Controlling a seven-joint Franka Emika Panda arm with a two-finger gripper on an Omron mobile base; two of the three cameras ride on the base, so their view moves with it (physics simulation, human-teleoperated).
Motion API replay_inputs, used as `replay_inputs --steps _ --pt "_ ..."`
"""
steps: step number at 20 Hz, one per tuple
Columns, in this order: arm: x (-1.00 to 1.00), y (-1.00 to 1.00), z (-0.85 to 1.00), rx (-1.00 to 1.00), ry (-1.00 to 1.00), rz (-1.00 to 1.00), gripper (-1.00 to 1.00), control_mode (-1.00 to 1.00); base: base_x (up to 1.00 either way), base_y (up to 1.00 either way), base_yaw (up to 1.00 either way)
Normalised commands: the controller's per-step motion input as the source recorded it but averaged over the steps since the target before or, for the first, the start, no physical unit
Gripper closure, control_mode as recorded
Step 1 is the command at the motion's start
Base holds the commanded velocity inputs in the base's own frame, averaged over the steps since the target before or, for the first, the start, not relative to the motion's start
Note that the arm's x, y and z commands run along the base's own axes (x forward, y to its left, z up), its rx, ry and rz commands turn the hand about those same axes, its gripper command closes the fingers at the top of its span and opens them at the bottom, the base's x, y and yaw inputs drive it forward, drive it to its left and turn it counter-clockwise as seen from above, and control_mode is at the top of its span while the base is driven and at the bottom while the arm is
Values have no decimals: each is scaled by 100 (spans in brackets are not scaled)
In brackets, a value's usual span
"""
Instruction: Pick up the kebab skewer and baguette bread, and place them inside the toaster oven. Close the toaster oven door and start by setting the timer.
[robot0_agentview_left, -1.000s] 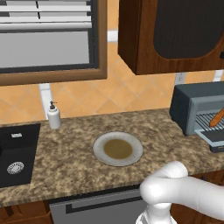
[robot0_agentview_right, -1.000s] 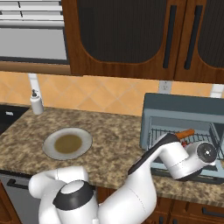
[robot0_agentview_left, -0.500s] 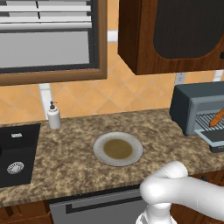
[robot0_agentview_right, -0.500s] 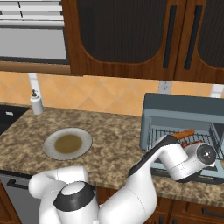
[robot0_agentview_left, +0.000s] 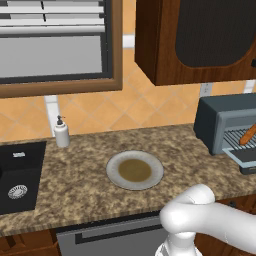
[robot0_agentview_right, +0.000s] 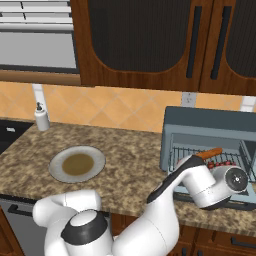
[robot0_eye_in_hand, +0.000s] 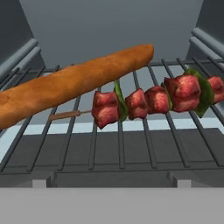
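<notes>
baguette bread (robot0_eye_in_hand: 70, 85) & kebab skewer (robot0_eye_in_hand: 148, 101) on oven rack (robot0_eye_in_hand: 131, 144)

A round plate (robot0_agentview_left: 135, 170) lies mid-bench on the speckled bench (robot0_agentview_left: 75, 190). A white soap bottle (robot0_agentview_left: 61, 133) stands far left by the wall, beside the black sink (robot0_agentview_left: 17, 175). Dark wooden cabinets (robot0_agentview_right: 150, 45) hang above.

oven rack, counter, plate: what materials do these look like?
Oven rack: thin grey parallel bars, likely metal wire with a dull finish.
Counter: speckled brown and tan, looks like polished granite.
Plate: pale grey rim around a brown centre, probably glazed ceramic; the render leaves it open.
</notes>
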Motion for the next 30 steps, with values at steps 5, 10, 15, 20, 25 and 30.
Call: replay_inputs --steps 5,10,15,20,25,30 --pt "13 0 0 0 0 0 -100 -100 0 0 0" --pt "19 0 0 0 0 0 -100 -100 0 0 0" --pt "23 0 0 0 0 0 -100 -100 0 0 0" --pt "22 1 0 0 0 0 -100 -100 0 0 0" --pt "20 1 0 0 0 0 -100 -100 0 0 0" --pt "23 0 0 0 -2 0 -100 -100 0 0 0"
